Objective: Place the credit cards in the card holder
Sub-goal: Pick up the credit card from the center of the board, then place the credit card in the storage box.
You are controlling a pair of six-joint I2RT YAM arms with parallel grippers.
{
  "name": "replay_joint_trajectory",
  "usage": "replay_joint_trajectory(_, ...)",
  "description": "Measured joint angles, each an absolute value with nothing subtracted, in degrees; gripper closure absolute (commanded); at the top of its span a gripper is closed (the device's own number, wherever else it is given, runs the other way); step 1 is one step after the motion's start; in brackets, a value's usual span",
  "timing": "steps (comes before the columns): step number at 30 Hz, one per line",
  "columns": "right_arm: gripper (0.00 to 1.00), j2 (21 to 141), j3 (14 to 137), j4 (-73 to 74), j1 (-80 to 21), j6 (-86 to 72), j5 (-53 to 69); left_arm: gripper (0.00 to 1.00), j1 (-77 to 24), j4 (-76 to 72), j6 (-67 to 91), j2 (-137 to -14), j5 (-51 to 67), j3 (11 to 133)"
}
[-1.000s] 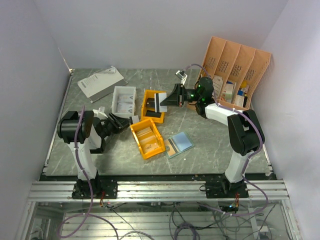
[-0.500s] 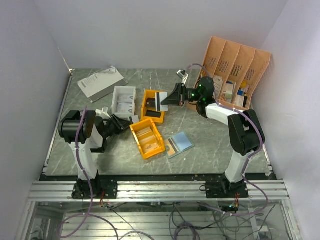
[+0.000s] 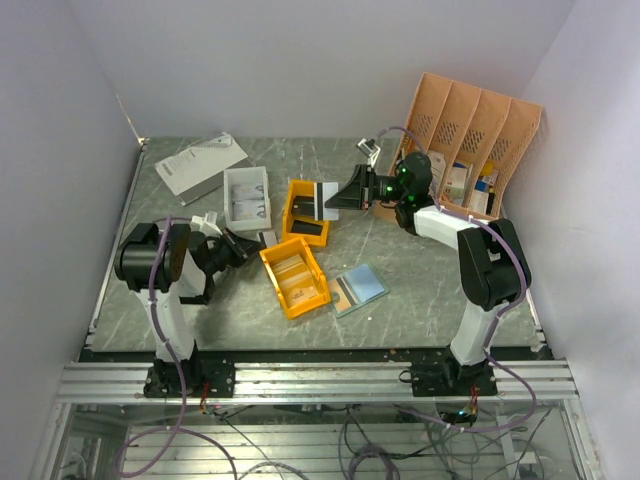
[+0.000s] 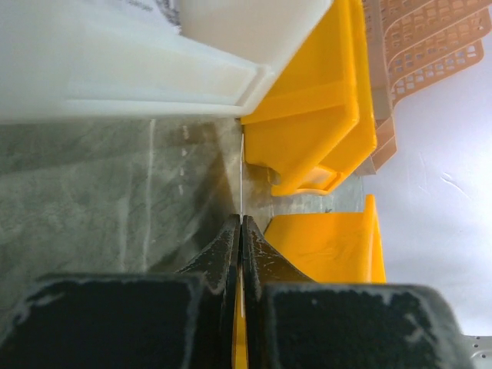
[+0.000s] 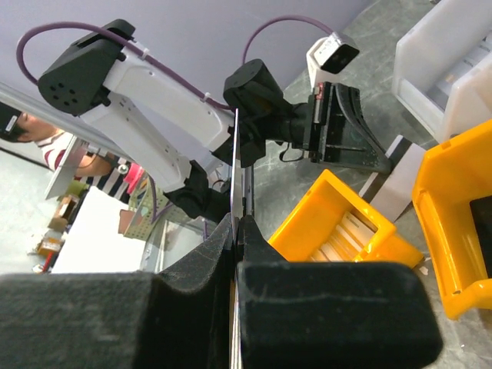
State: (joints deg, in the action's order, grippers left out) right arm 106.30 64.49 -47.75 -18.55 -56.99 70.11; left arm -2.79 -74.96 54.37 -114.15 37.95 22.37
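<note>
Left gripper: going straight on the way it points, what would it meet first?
Probably the far yellow bin, at its near corner beside the white tray. The left gripper, shut on a card, aims at the seam between them; depth is unclear.

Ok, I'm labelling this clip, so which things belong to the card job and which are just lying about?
Job: card holder, lying open; striped card, clamped in the right jaws; another striped card in the left jaws; near yellow bin, card-like pieces inside.
Lying about: peach desk organiser; white bin; grey booklet; far yellow bin.
</note>
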Motion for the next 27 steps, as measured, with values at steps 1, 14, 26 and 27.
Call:
replay_joint_trajectory(1, 1.00, 106.30, 64.47, -47.75, -18.48, -57.04, 70.11, 0.93, -2.79, -74.94, 54.17, -113.27, 38.00, 22.04)
replay_joint_trajectory(14, 1.00, 105.97, 64.18, -49.08, -17.96, -57.98, 70.13, 0.93, 2.33, -57.89, 45.45, -88.92, 35.55, 21.39)
replay_joint_trajectory(26, 1.00, 103.18, 64.05, -46.15, -17.93, -54.74, 70.13, 0.92, 3.84, -37.50, 39.72, -95.85, 26.39, 42.52)
replay_joint_trajectory(27, 1.00, 102.83, 64.05, -45.89, -17.93, -54.37, 70.15, 0.92, 3.84, -36.51, 39.46, -97.23, 26.04, 44.47)
